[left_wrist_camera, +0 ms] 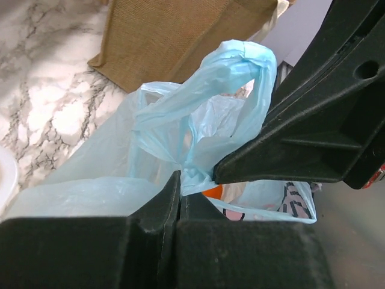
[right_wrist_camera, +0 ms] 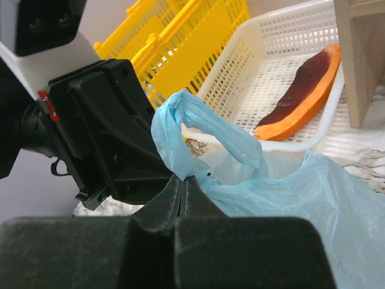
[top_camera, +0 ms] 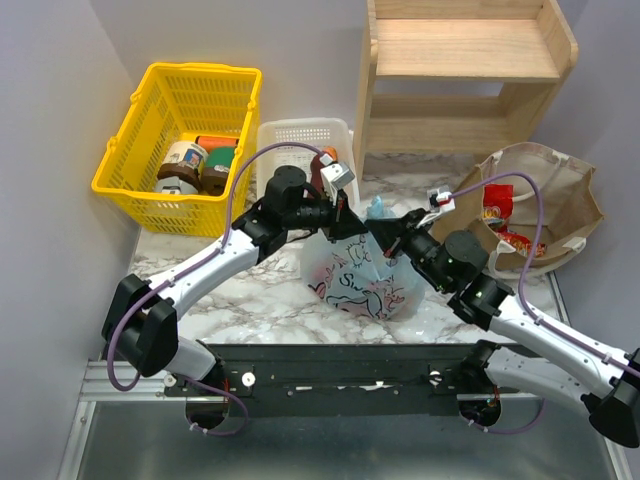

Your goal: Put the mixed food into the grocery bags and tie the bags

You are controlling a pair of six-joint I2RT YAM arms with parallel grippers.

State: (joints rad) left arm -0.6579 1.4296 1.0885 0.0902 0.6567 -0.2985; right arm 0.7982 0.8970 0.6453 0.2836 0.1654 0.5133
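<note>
The light-blue printed plastic bag [top_camera: 360, 275] sits mid-table, its handles twisted up into a loop [top_camera: 378, 210]. My left gripper [top_camera: 345, 222] is shut on the bag's plastic at the base of the loop [left_wrist_camera: 207, 90]; an orange item [left_wrist_camera: 213, 192] shows through the bag. My right gripper [top_camera: 392, 243] is also shut on the bag's handle [right_wrist_camera: 198, 129], tip to tip with the left one. The tan-brown bag [top_camera: 545, 205] lies at the right with red snack packets [top_camera: 498, 205] inside; it also shows in the left wrist view [left_wrist_camera: 174, 36].
A yellow mesh basket [top_camera: 150, 190] with jars stands at the back left. A white slotted tray [right_wrist_camera: 271, 60] holds the purple-and-orange wedge [right_wrist_camera: 301, 90]. A wooden shelf [top_camera: 460, 70] stands at the back.
</note>
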